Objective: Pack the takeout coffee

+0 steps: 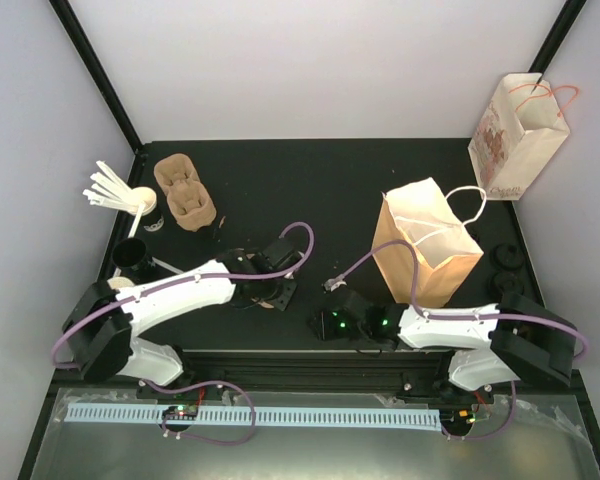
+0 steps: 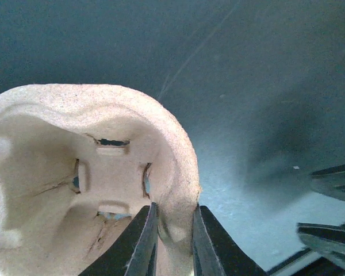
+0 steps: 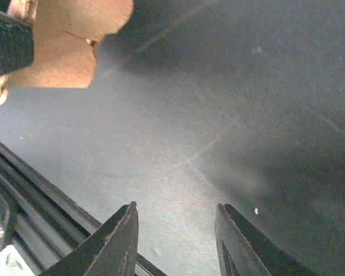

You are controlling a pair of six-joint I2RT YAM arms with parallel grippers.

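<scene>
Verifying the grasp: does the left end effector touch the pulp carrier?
Touching: left wrist view shows the left end effector pinching the pulp carrier wall.

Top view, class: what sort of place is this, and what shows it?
Probably a robotics lab bench staged as a takeout coffee counter: robot arms mounted at a black table, with paper bags, pulp cup carriers and stirrers.

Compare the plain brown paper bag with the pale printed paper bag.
The plain brown paper bag has white handles; the pale printed paper bag has red ones. The brown bag stands by the right arm, the printed one in the far right corner. Both stand open.
</scene>
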